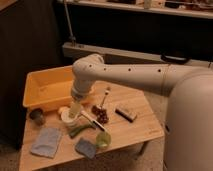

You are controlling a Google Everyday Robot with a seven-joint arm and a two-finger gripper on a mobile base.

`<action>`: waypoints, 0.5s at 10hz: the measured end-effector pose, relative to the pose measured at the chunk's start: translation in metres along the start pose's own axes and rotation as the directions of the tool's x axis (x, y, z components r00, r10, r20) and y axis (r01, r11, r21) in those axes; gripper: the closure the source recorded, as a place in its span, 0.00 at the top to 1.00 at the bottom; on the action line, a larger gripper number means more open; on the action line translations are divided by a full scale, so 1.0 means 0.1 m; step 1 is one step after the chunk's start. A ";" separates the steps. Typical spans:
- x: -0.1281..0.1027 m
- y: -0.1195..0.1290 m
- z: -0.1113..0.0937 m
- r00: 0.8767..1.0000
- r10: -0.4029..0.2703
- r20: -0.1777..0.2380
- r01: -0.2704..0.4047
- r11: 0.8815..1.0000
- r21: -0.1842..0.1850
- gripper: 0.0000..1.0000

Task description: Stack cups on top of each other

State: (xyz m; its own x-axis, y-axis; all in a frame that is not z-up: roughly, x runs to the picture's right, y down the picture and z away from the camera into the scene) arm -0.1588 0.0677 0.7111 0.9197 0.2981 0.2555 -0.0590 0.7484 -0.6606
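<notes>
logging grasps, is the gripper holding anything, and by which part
Cannot tell. The gripper is over the white bowl; the dark cup and green cup stand apart from it.

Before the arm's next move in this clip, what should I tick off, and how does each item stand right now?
1. Dark cup standing free near the left edge of the table: ok.
2. Green cup standing free near the front edge, nothing on it: ok.
3. Cups stacked: not ok, they stand well apart.
4. Pincer lined up over a cup: not ok, it hangs over the white bowl, which sits between the two cups.
5. Pincer empty and ready to grasp: cannot tell.
</notes>
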 end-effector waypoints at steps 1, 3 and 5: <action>-0.11 0.04 0.02 0.999 -0.047 0.013 0.047 0.999 -0.002 0.80; -0.50 0.16 0.13 0.986 -0.162 0.042 0.163 0.987 -0.011 0.80; -0.98 0.26 0.32 0.961 -0.268 0.069 0.271 0.962 -0.028 0.80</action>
State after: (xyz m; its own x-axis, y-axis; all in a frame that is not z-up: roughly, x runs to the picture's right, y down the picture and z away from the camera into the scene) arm -0.2625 0.0768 0.6914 0.8729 0.1263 0.4712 0.2029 0.7844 -0.5861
